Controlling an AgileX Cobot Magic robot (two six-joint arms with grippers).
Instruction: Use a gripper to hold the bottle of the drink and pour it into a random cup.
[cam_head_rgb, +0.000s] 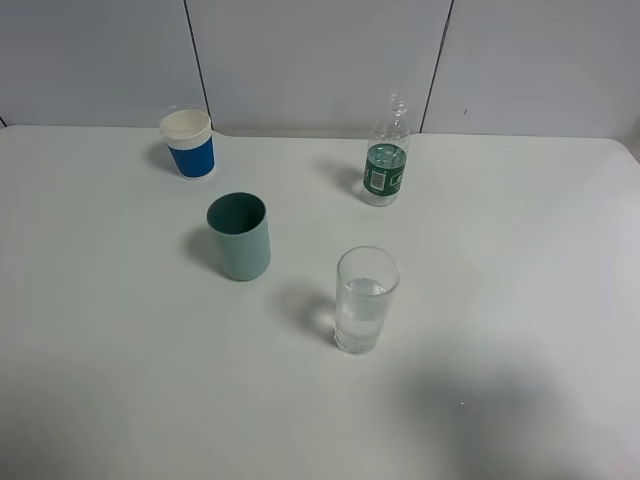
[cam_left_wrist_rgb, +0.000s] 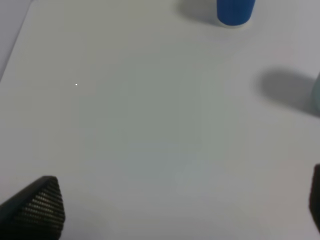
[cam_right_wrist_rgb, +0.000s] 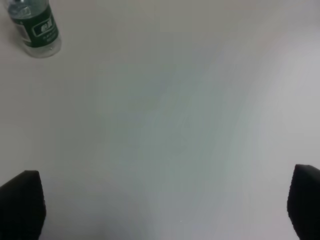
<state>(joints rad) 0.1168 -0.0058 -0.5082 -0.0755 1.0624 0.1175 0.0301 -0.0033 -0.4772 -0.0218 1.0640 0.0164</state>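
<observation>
White worktop (cam_head_rgb: 110, 380) fills your view, backed by a pale panelled wall (cam_head_rgb: 310, 60) with dark seams along the far edge.

Your bottle of the drink (cam_head_rgb: 386, 153) stands upright near the far edge, a little toward the right side of the worktop. It is clear plastic with a narrow neck, a dark green label with white marks, and clear liquid inside. Nothing touches it. In the right wrist view you see the same bottle well ahead of the fingers, with bare worktop between.

The cup (cam_head_rgb: 366, 299), a tall clear straight-sided glass, stands upright nearer the front edge than the bottle, roughly mid-worktop and well apart from the bottle. It already holds clear liquid up to around half its height.

Beside it, toward the left side and slightly farther back, you have an opaque teal-green cup (cam_head_rgb: 239, 236), upright with its mouth open. Farther back still, close to the far edge on the left, stands a blue-and-white paper cup (cam_head_rgb: 188, 142). The left wrist view catches the blue base of that paper cup and a sliver of the teal one.

Your right gripper (cam_right_wrist_rgb: 165, 207) shows only its two dark fingers (cam_right_wrist_rgb: 20, 205) at the borders of its wrist view; they stand wide apart with nothing between them. Your left gripper (cam_left_wrist_rgb: 180, 205) likewise has its fingers (cam_left_wrist_rgb: 40, 205) spread apart over bare worktop, holding nothing. Neither arm shows in the high view.
</observation>
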